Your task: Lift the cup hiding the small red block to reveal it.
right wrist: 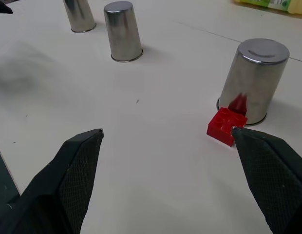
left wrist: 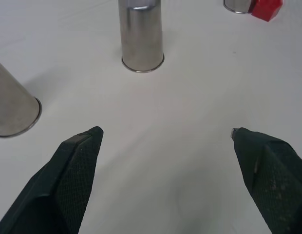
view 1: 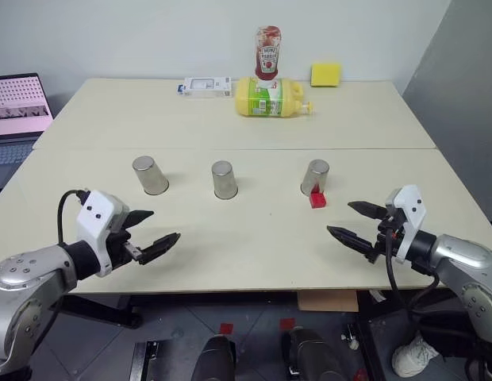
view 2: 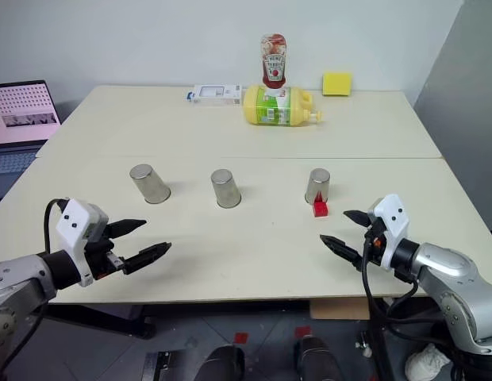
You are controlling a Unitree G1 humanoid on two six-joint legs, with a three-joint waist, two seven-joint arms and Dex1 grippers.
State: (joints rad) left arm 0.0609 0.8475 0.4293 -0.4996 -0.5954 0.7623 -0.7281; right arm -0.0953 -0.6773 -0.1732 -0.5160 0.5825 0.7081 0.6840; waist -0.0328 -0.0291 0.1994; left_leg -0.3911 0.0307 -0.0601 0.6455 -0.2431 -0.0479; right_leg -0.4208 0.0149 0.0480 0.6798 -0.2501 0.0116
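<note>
A: Three steel cups upside down in a row across the table [view 1: 254, 254], and look at that, the red block [view 1: 317, 199] is out in the open, just in front of the right cup [view 1: 315, 177], touching its base or very nearly.

B: So nothing is hidden at the moment. The middle cup [view 1: 224, 179] and the left cup [view 1: 150, 175] stand apart from it, both flat on the table.

A: And the arms? The left gripper [view 1: 147, 232] hovers near the front edge, jaws spread wide, nothing in them. The right gripper [view 1: 357, 222] is the same on its side, wide and empty.

B: I'd call this the very start. No cup lifted, no cup approached. With the block showing, there is no reveal to make yet; it looks like the setup before anything is covered.

A: If the block ends up under that right cup, the right gripper is the obvious choice, it sits nearest.

B: Then it needs to reach forward, straddle the cup's wall with those wide jaws, close, and lift straight up so the rim clears the block without knocking it.

A: A ketchup bottle [view 1: 267, 53], a yellow bottle [view 1: 270, 98] and a sponge [view 1: 326, 74] sit at the far end, well out of the way.
</note>
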